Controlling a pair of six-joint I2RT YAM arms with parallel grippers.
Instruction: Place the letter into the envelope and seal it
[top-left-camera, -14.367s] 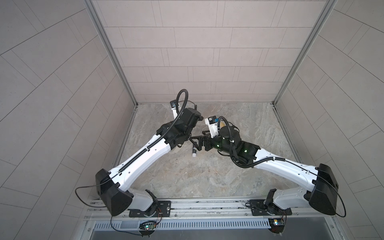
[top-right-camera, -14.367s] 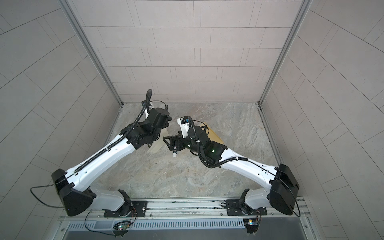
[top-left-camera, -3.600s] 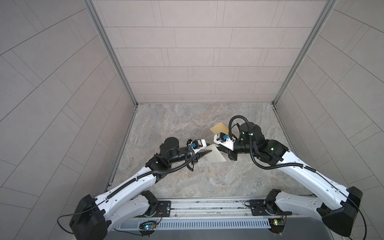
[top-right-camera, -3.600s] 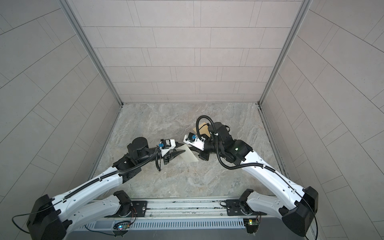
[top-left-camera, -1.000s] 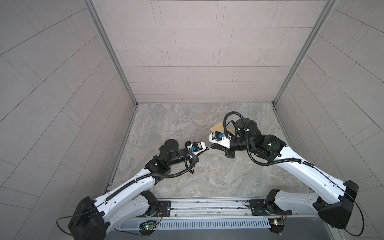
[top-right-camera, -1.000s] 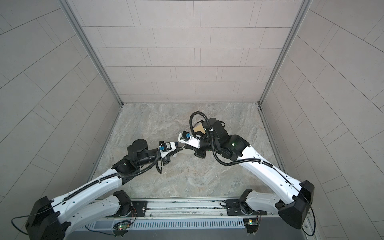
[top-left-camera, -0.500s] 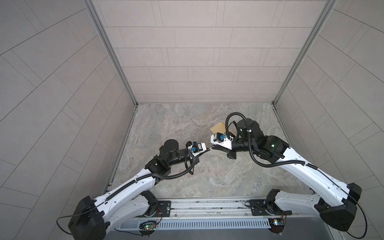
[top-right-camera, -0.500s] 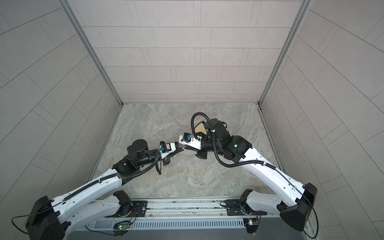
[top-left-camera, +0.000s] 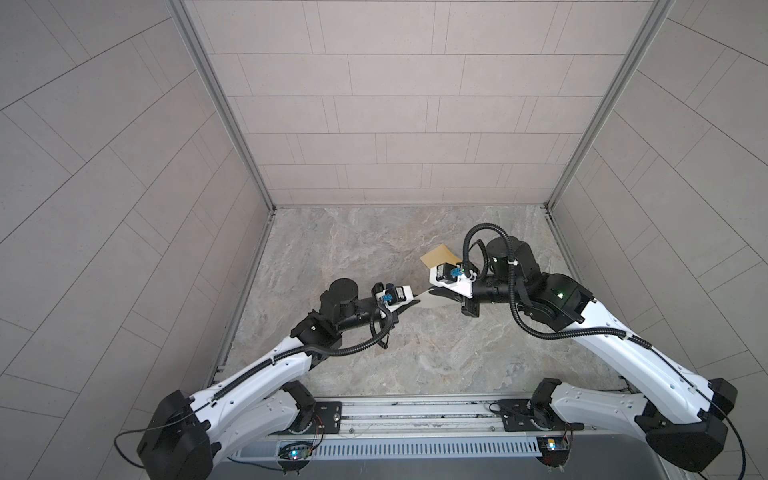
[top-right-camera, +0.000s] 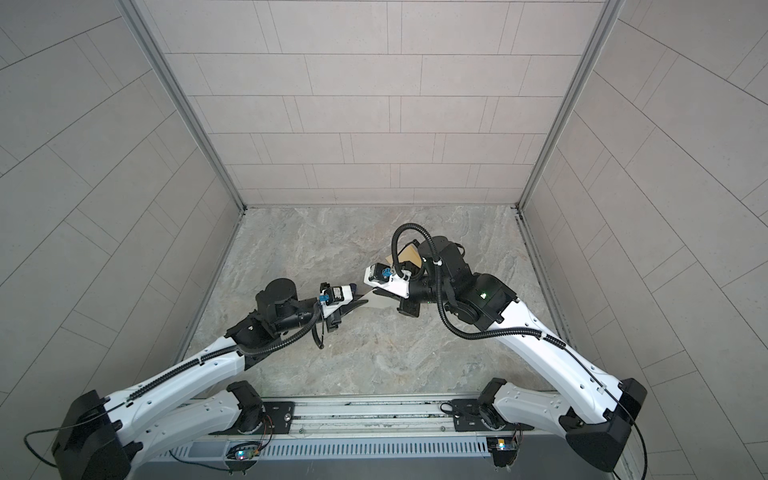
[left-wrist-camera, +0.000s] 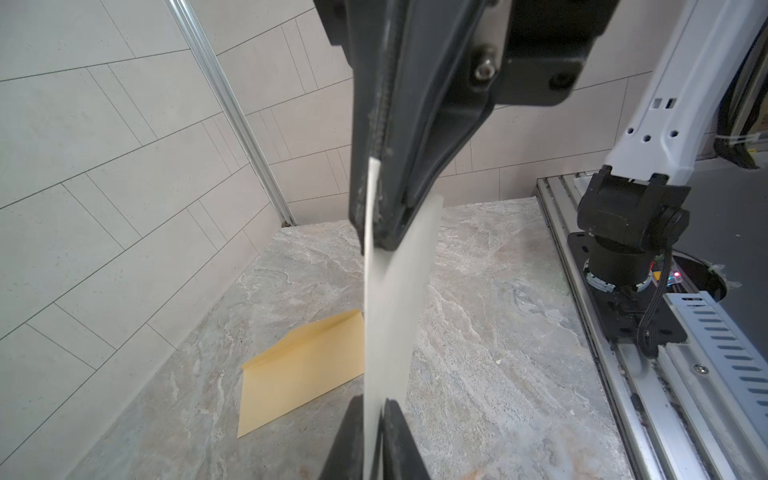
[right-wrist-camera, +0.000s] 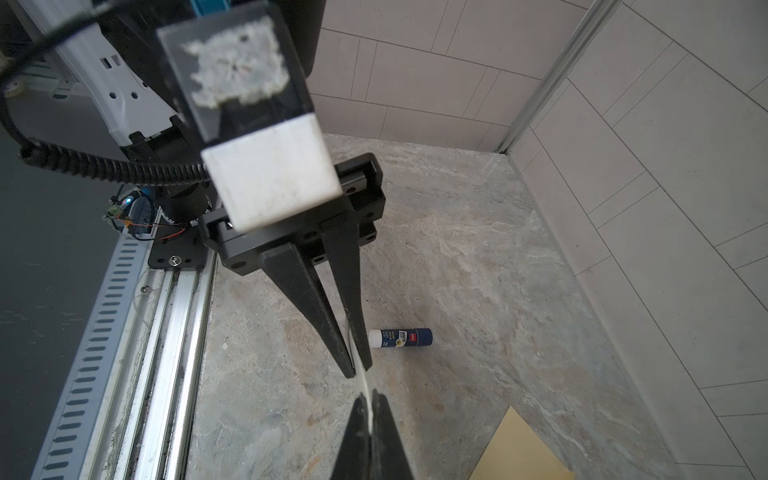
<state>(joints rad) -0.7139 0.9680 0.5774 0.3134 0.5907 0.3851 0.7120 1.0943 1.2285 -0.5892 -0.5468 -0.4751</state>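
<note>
One letter (top-left-camera: 433, 300), one envelope (top-left-camera: 435, 255), one glue stick (right-wrist-camera: 401, 337), two grippers. Left gripper (left-wrist-camera: 372, 405) and right gripper (left-wrist-camera: 374, 235) are each pinched tight on opposite ends of the letter, holding it clear of the table (top-left-camera: 415, 353), mid-workspace. Letter's long axis runs gripper to gripper, left-right in both top views. Envelope lies flat back right, partly under the right arm. Bare table in front and left.
</note>
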